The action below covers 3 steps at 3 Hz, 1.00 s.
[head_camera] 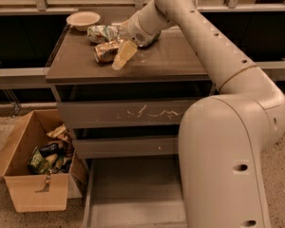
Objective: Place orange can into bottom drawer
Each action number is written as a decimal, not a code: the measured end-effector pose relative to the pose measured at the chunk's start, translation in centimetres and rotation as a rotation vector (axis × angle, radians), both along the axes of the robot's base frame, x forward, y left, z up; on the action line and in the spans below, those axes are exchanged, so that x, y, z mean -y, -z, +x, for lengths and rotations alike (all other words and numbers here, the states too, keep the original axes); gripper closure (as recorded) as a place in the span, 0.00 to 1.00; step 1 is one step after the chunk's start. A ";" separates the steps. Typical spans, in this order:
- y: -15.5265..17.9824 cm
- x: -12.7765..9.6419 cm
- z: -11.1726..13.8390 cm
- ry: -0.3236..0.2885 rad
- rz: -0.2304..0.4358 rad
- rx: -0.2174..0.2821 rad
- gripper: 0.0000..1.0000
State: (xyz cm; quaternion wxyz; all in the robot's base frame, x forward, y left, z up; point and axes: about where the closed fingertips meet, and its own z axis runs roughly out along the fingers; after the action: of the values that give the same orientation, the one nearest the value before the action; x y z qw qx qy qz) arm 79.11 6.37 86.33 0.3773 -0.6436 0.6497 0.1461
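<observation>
Orange-tan and white, the orange can (106, 51) lies on its side on the worktop (171, 63), toward the left. At its right end hangs the gripper (121, 57), prob. touching it, hard to say. The gripper is open. Just behind lies a green-and-white patterned can (101, 32), w/ a pale bowl (83, 19) beyond. At floor level the bottom drawer (133, 198) is pulled out, well apart from the can, under the scratched drawer front (133, 113). Left of it stands a cardboard box (35, 194).
</observation>
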 end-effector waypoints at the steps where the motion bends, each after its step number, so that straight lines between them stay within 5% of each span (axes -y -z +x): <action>1: 0.8 -1.0 0.6 0.028 0.003 -0.006 0.00; 3: 2.1 -1.7 1.4 0.050 -0.011 -0.042 0.38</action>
State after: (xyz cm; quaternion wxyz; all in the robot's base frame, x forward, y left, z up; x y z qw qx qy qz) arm 80.54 8.11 84.20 0.3635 -0.6260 0.6741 0.1469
